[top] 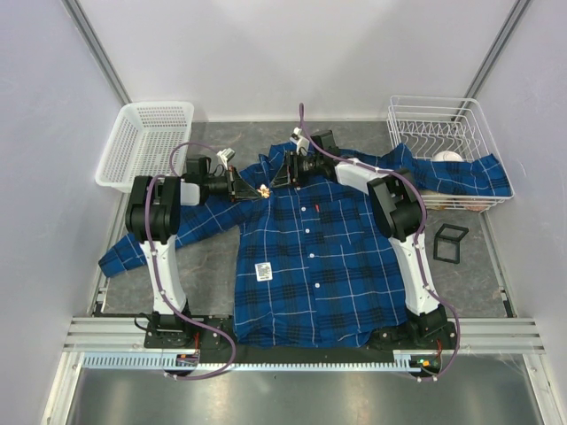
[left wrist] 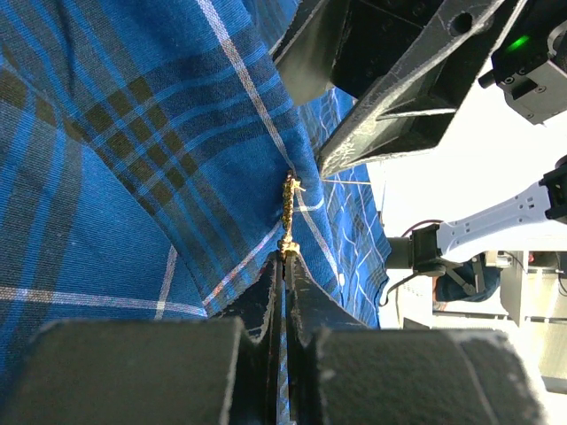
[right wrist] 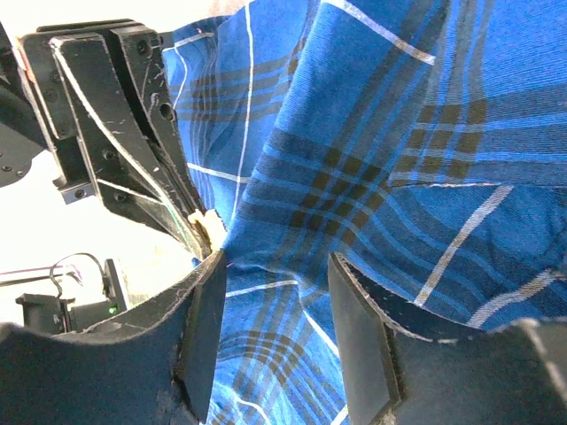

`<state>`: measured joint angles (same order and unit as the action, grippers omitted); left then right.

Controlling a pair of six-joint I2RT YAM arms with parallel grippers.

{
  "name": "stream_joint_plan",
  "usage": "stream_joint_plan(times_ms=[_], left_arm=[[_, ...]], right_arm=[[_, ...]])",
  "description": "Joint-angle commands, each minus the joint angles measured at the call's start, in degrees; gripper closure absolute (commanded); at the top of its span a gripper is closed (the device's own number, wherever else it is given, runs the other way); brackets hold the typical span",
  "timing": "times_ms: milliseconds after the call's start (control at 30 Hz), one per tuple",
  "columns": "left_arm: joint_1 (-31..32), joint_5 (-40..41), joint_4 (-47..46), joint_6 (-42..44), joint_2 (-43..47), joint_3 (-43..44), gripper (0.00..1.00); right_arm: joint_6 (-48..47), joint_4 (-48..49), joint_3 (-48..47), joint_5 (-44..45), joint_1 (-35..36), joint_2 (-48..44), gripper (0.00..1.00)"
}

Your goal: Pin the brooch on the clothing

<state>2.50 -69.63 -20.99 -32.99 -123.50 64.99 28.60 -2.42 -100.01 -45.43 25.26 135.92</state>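
Observation:
The blue plaid shirt (top: 310, 257) lies spread on the table, collar at the far side. The gold brooch (top: 264, 190) sits by the collar on the shirt's right shoulder. In the left wrist view the brooch (left wrist: 289, 208) stands edge-on against the fabric (left wrist: 133, 159). My left gripper (left wrist: 285, 257) is shut on its lower end. My right gripper (right wrist: 275, 292) is open, its jaws astride a raised fold of the shirt (right wrist: 372, 159), just beside the brooch (right wrist: 211, 228). In the top view the two grippers, left (top: 246, 189) and right (top: 282, 173), meet tip to tip.
A white plastic basket (top: 142, 142) stands at the far left. A wire rack (top: 447, 133) stands at the far right, with the shirt's sleeve (top: 461, 177) draped into it. A black square frame (top: 450, 243) lies right of the shirt. A white tag (top: 263, 272) is on the shirt front.

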Motion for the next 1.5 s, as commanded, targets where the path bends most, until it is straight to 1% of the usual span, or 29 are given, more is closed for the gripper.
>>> stream_joint_plan(times_ms=[0, 233, 367, 500, 700, 733, 967, 1067, 1167, 1267, 1367, 1400, 1467], left_arm=[[0.3, -2.0, -2.4, -1.4, -1.0, 1.7, 0.98], [0.4, -2.3, -2.4, -1.5, -0.8, 1.5, 0.98], [0.4, -2.4, -2.4, -1.4, -0.5, 1.4, 0.98], [0.4, -2.6, -2.4, -1.5, -0.7, 1.3, 0.98], [1.3, -3.4, -3.0, -1.5, -0.4, 1.5, 0.98], [1.5, -3.4, -3.1, -1.5, -0.4, 1.5, 0.98], [2.6, -2.9, -6.8, -5.3, -0.4, 1.3, 0.98], [2.5, -2.7, -6.3, -5.3, -0.9, 1.3, 0.98], [1.8, -1.7, -3.7, -3.8, -1.3, 1.3, 0.98], [1.1, -1.5, -2.3, -2.9, -2.0, 1.4, 0.98], [1.0, -1.9, -1.6, -2.1, -2.6, 1.6, 0.98], [1.0, -1.9, -1.5, -2.0, -2.6, 1.6, 0.98], [1.0, -2.1, -1.6, -2.0, -2.7, 1.8, 0.98]], right_arm=[[0.6, 3.2, -0.5, -2.6, 0.8, -1.2, 0.43], [0.5, 3.1, -1.0, -2.3, 1.6, -0.7, 0.43], [0.3, 3.0, -0.8, -2.2, 1.7, -0.8, 0.45], [-0.4, 2.6, -1.2, -1.9, 1.6, -1.0, 0.50], [-0.8, 2.5, -1.8, -1.4, 2.2, -0.5, 0.52], [-0.8, 1.0, -1.6, -1.3, 2.1, -0.7, 0.52], [-2.2, -0.1, -1.4, 1.0, 2.5, -1.2, 0.53], [-2.8, -0.7, -1.5, 2.5, 2.6, -1.4, 0.54], [-3.4, -1.4, -1.6, 2.8, 2.4, -1.4, 0.56], [-3.4, -1.3, -1.9, 1.8, 1.9, -1.4, 0.53], [-3.1, -1.3, -2.5, 0.1, 0.9, -1.3, 0.45], [-3.1, -1.2, -2.7, -0.4, 0.6, -1.3, 0.40], [-2.9, -0.8, -3.3, -2.1, -0.3, -1.2, 0.37]])
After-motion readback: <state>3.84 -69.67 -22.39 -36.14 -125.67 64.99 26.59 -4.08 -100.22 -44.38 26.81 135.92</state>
